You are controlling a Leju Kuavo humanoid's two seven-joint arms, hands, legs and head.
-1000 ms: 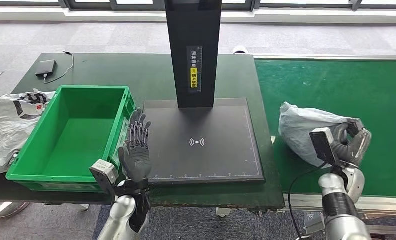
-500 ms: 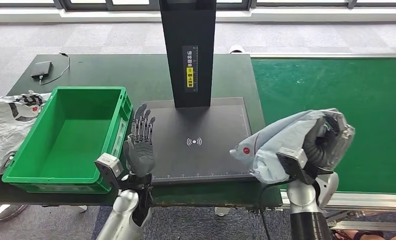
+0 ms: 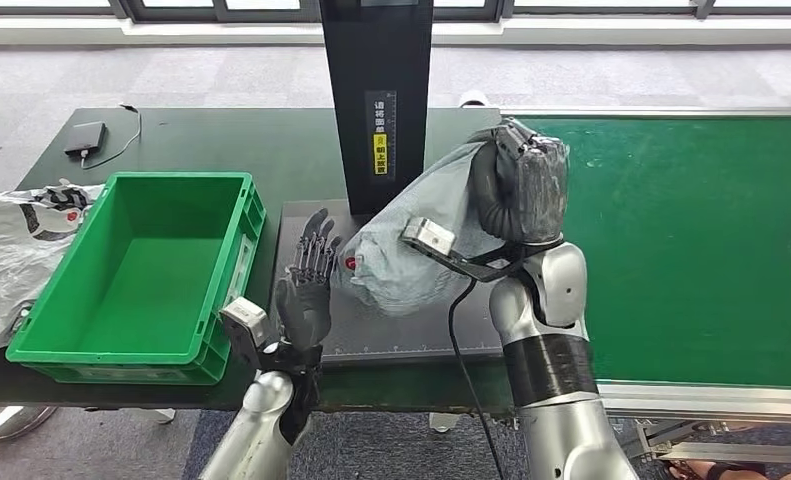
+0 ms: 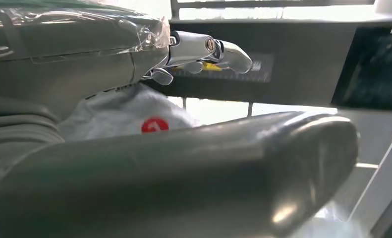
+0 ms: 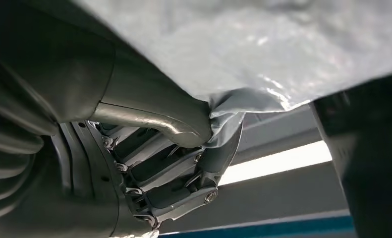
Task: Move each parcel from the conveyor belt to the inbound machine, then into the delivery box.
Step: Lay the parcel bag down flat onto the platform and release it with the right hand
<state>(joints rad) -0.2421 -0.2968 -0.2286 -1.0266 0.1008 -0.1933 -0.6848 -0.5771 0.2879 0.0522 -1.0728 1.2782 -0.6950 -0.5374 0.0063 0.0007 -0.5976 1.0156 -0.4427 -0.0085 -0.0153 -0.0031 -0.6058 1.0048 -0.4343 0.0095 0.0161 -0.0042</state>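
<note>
Grey parcel (image 3: 411, 255) between black scanner post (image 3: 376, 100) and right hand

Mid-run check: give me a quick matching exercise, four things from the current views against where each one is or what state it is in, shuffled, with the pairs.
Things:
1. grey parcel
2. green crate
3. left hand
4. black power bank

States:
A. far left corner of the table, cable attached
B. held up over the scanner pad by the right hand
C. empty, left of the scanner pad
D. fingers spread, holding nothing

Pairs: 1-B, 2-C, 3-D, 4-A
</note>
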